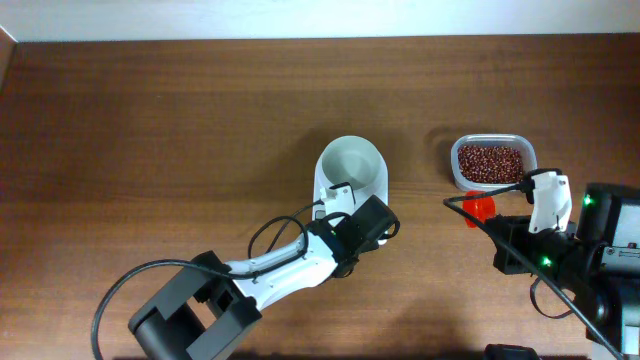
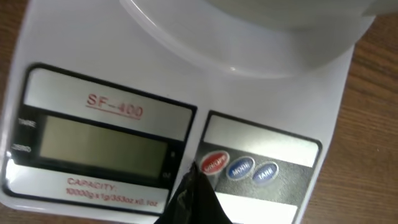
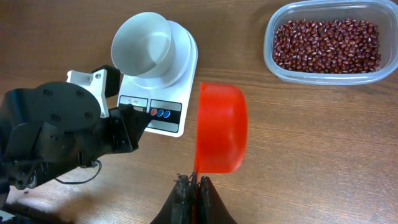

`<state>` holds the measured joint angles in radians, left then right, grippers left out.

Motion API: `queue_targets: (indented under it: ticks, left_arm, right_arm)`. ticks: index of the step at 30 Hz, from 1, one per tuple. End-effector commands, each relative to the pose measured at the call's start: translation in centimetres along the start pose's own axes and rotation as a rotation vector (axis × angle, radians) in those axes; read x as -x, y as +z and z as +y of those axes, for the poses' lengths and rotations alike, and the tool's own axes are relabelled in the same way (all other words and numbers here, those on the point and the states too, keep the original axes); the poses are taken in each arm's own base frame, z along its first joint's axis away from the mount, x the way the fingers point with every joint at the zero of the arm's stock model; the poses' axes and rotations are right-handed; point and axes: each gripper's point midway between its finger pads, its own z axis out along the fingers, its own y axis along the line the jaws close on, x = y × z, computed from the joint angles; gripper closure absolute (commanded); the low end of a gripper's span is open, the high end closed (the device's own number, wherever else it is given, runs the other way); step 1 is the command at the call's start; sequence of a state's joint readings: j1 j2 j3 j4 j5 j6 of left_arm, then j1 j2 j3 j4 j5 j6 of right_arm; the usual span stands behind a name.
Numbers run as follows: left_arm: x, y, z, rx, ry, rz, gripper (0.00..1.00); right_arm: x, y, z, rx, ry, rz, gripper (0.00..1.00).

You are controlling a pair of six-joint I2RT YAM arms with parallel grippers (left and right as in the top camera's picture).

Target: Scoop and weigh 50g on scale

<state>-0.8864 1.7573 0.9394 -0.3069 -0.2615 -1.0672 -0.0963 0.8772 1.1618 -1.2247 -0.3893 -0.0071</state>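
- Right wrist view, bottom centre: my right gripper point(image 3: 193, 190) is clamped on the thin handle of the scoop point(image 3: 221, 127). The scoop is empty, its long axis running straight up the frame.
- Beyond it, upper right: the beans point(image 3: 326, 40) fill the tub point(image 3: 329, 79), up and right of the scoop's far end. Of my 2 arms, the right is nearer.
- Left wrist view, bottom: my left gripper point(image 2: 194, 186) has its fingers together, tip just beside the red button point(image 2: 214, 163). I cannot tell if it touches.
- Further up: the scale point(image 2: 124, 56), display point(image 2: 102, 143) blank, bowl point(image 3: 142, 46) empty.
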Motion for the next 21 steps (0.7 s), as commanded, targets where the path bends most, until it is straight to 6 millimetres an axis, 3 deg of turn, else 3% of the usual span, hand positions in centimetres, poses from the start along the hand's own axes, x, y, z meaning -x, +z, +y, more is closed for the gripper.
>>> queue_targets:
  ticks: [1, 10, 16, 17, 18, 21]
  left_arm:
    - [0.0, -1.4, -1.1, -0.065, 0.016, 0.02, 1.0]
    - [1.1, -4.8, -2.7, -0.162, 0.072, 0.002, 1.0]
    - [1.2, -4.8, -2.6, -0.158, 0.071, 0.0, 1.0]
    - [1.2, -4.8, -2.6, -0.158, 0.071, 0.0, 0.98]
    - [1.2, -4.8, -2.6, -0.158, 0.072, 0.0, 0.89]
    - [1.1, -4.8, -2.5, -0.154, 0.073, 0.003, 0.82]
  right_arm:
    - [0.0, 0.0, 0.0, -0.003, -0.003, 0.0, 0.96]
    - [0.0, 0.0, 0.0, -0.003, -0.003, 0.0, 0.96]
    - [-0.1, 0.0, 0.0, -0.003, -0.002, 0.004, 0.96]
    - [-0.1, 0.0, 0.0, -0.003, -0.002, 0.004, 0.96]
    - [-0.1, 0.0, 0.0, -0.003, -0.002, 0.004, 0.96]
    - [-0.1, 0.0, 0.0, -0.003, -0.002, 0.003, 0.96]
